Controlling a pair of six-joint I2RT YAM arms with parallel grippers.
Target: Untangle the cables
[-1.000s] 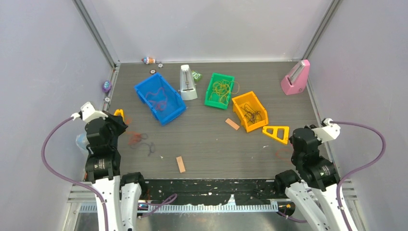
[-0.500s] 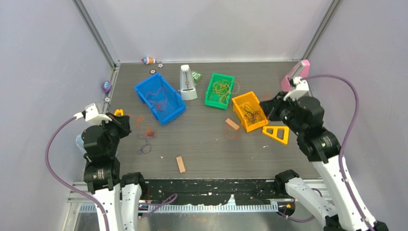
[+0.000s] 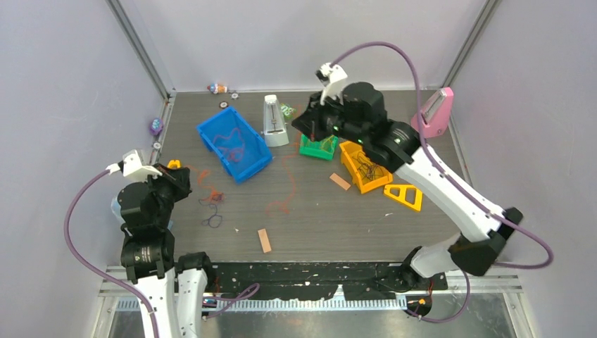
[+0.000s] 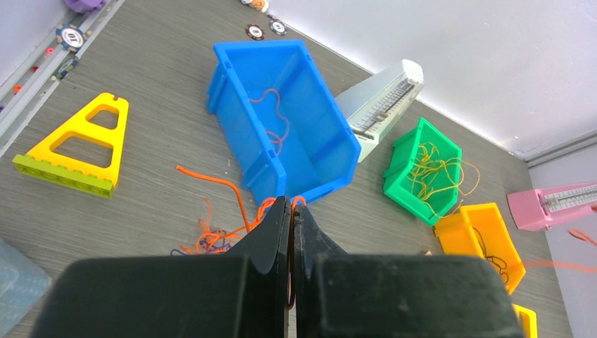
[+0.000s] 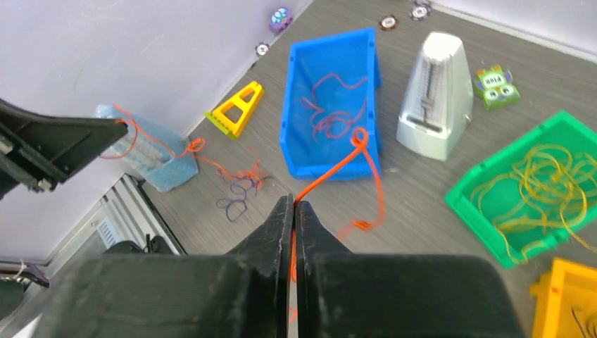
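Note:
My left gripper (image 3: 181, 183) is shut on an orange cable (image 4: 239, 201) that runs down to a small tangle of orange and dark purple cables (image 3: 211, 204) on the table. Raised over the far middle, my right gripper (image 3: 304, 125) is shut on another orange cable (image 5: 336, 165) whose slack loops onto the table (image 3: 281, 204). Red cables (image 4: 271, 120) lie in the blue bin (image 3: 208, 134), yellow ones (image 5: 556, 176) in the green bin (image 3: 317, 150), dark ones (image 3: 367, 169) in the orange bin (image 3: 350, 160).
A white metronome (image 3: 274, 121) stands between the blue and green bins, a pink one (image 3: 431, 115) at the far right. Yellow triangles (image 3: 405, 195) (image 4: 74, 151), two tan strips (image 3: 264, 240) (image 3: 340, 181) and a pale blue block (image 5: 151, 151) lie about. Walls close both sides.
The right arm swung from the near right corner up and across to the far middle, drawing an orange cable with it. The tangle shifted slightly right; the left gripper barely moved.

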